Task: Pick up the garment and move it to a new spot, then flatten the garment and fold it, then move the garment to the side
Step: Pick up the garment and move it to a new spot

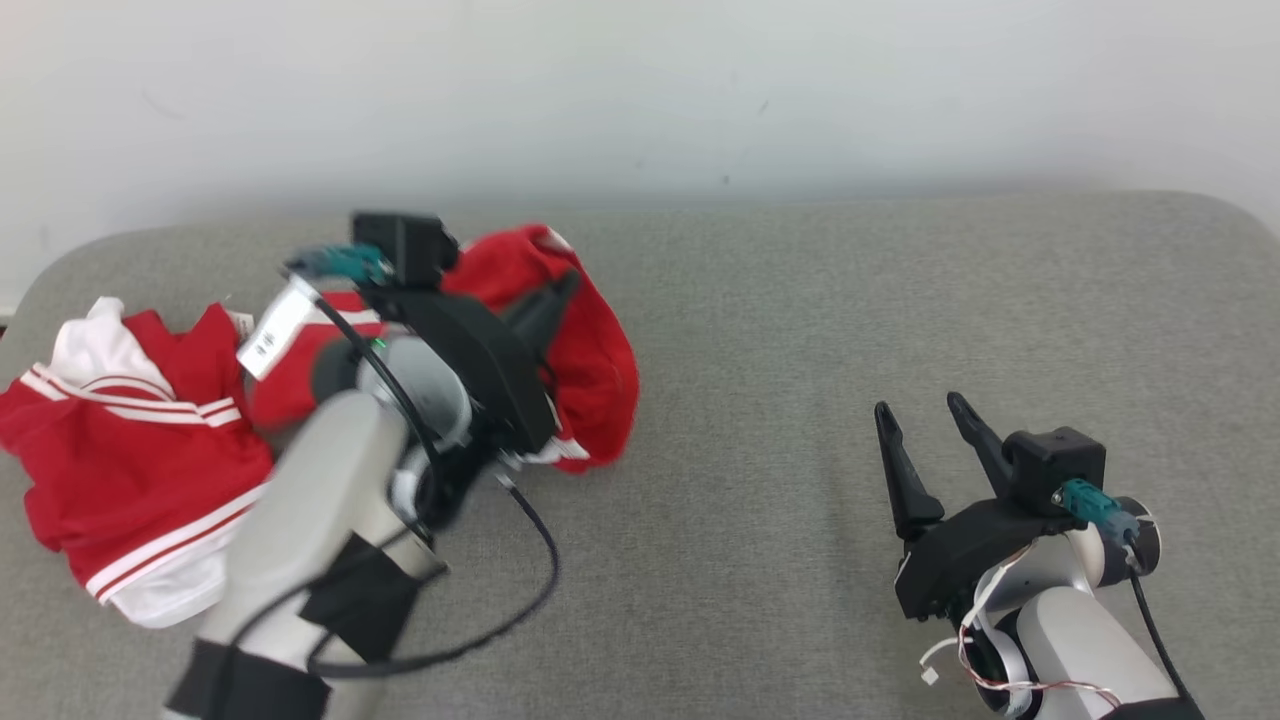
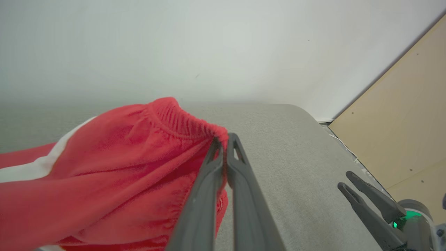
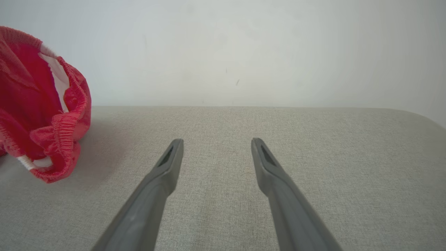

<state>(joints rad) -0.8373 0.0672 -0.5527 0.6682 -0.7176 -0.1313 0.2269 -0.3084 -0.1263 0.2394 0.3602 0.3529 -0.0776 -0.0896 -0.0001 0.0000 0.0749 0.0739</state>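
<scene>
Head view: The left gripper (image 1: 563,288) is closed on a pair of red shorts (image 1: 150,450) with white stripes. One end is lifted clear while a separate red-and-white garment lies crumpled at the left end of the grey padded table (image 1: 800,300). The job appears to be in its first stage, with the garment picked up but not yet at a new spot. Flattening, folding and setting aside are all left to do. The right gripper (image 1: 920,408) hovers well apart over bare cloth, its jaws spread and holding nothing.

Left wrist view: The two fingers pinch the elastic waistband (image 2: 181,120), and red fabric hangs away to the left. A wooden panel (image 2: 400,122) stands beyond the table's far corner, and the open right gripper (image 2: 346,180) waits near it.

Right wrist view: The wide-set right gripper (image 3: 216,141) points along open table, with the bunched shorts (image 3: 41,115) at the left edge. Nothing looks to block the path except the right gripper itself.
</scene>
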